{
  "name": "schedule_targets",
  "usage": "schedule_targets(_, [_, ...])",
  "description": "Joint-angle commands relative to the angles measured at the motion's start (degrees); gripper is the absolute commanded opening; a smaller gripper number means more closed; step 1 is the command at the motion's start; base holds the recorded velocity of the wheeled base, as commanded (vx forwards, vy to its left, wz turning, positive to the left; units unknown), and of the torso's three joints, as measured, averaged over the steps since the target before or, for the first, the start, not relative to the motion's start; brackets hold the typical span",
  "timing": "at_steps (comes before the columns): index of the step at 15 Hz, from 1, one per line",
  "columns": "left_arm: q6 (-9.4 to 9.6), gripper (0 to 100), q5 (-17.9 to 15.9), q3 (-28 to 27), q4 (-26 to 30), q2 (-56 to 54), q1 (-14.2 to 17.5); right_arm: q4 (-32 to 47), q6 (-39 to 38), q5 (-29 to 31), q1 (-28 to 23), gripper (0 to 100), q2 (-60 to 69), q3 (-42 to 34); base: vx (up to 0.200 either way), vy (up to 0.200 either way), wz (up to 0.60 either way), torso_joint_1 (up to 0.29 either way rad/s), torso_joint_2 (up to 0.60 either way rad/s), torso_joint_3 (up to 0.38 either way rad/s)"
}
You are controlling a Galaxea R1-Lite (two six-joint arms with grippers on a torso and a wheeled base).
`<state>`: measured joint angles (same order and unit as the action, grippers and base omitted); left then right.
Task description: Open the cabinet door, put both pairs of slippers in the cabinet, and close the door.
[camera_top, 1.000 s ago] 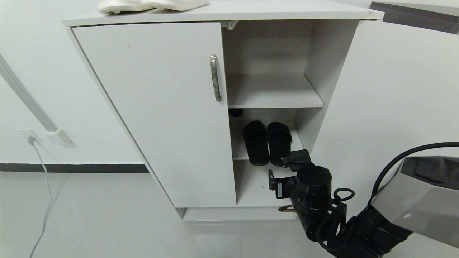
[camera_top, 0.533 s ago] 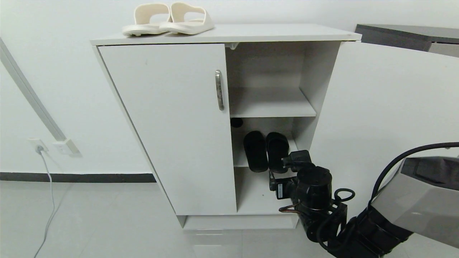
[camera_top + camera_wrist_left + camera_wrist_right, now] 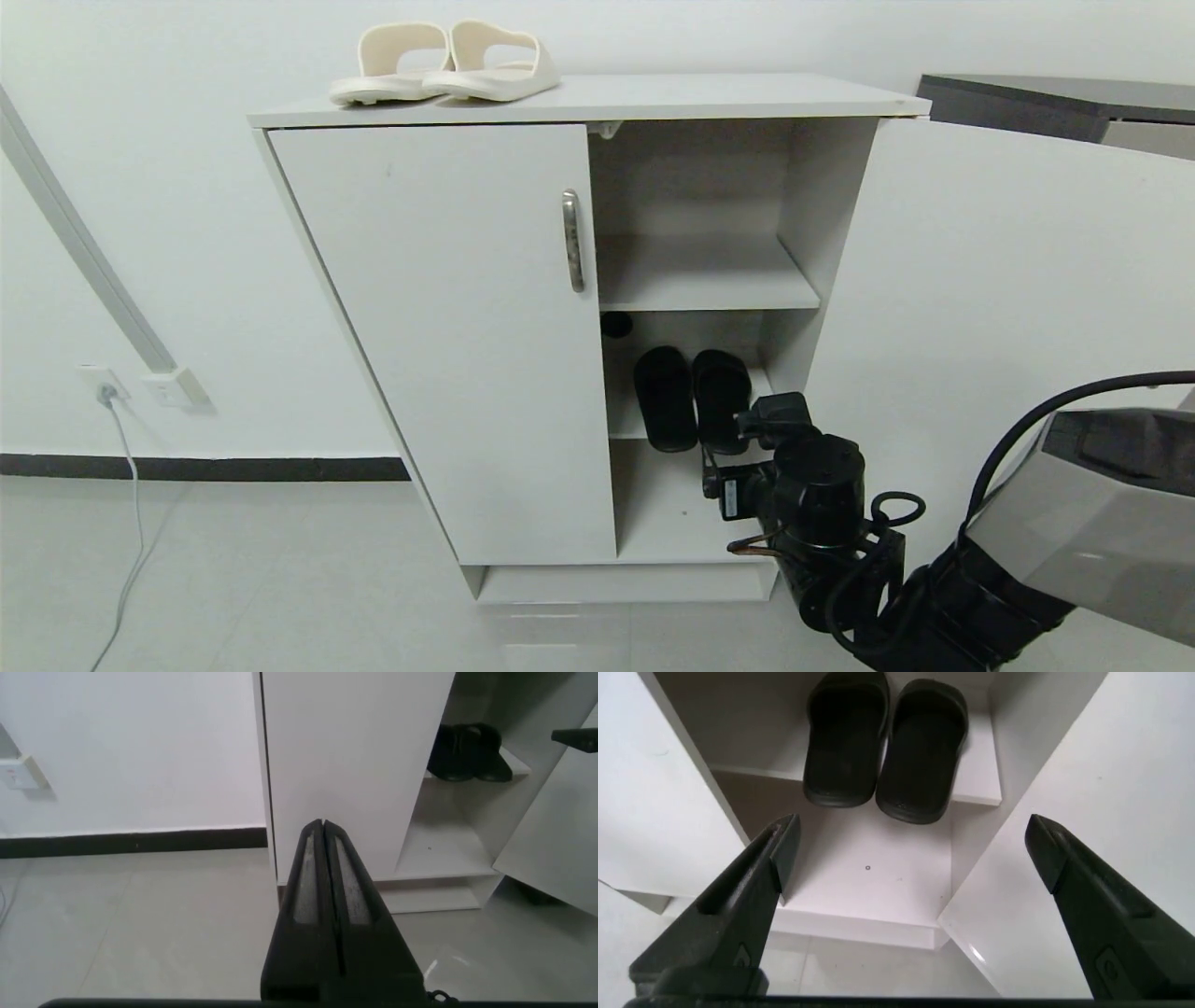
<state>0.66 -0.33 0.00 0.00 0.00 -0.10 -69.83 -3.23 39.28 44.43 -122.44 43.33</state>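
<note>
Two doors on the cabinet [image 3: 597, 93]: right door [image 3: 990, 308] swung wide open, left door [image 3: 448, 336] shut. Black slippers [image 3: 693, 397] sit side by side on the middle shelf [image 3: 622, 420], so that pair looks done. Cream slippers [image 3: 443, 61] lie on the cabinet top at its left end, touching each other. That pair is what's left, then the door.

Handling, going by looks: moulded foam, light, slightly squashy, matte so not slippery, nothing fragile. Best hold is probably across the strap arch, or pinching the two touching inner walls to lift both at once. The thick sole edge may spring out of a pinch.

Right gripper [image 3: 910, 835] is low in front of the open bay, near the black pair, jaws spread wide, holding nothing. Left gripper [image 3: 322, 831] hangs low facing the shut door, well apart from it, fingers pressed together with nothing between. Handle [image 3: 572, 241] on the left door is plain metal. No readable print or logo anywhere.
</note>
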Motion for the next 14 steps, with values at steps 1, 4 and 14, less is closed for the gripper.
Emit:
schedule_targets(1, [-0.04,0,0.0,0.0,0.0,0.1,0.0,0.0,0.0,0.0,0.0,100,-0.3,0.0,0.000,0.000,0.00,0.000,0.00,0.000])
schedule_targets(4, [-0.04,0,0.0,0.0,0.0,0.1,0.0,0.0,0.0,0.0,0.0,100,-0.3,-0.2,0.000,0.200,0.00,0.002,0.00,0.004])
schedule_targets(14, [-0.04,0,0.0,0.0,0.0,0.1,0.0,0.0,0.1,0.1,0.1,100,-0.2,-0.4,0.000,0.200,0.00,0.003,0.00,0.003])
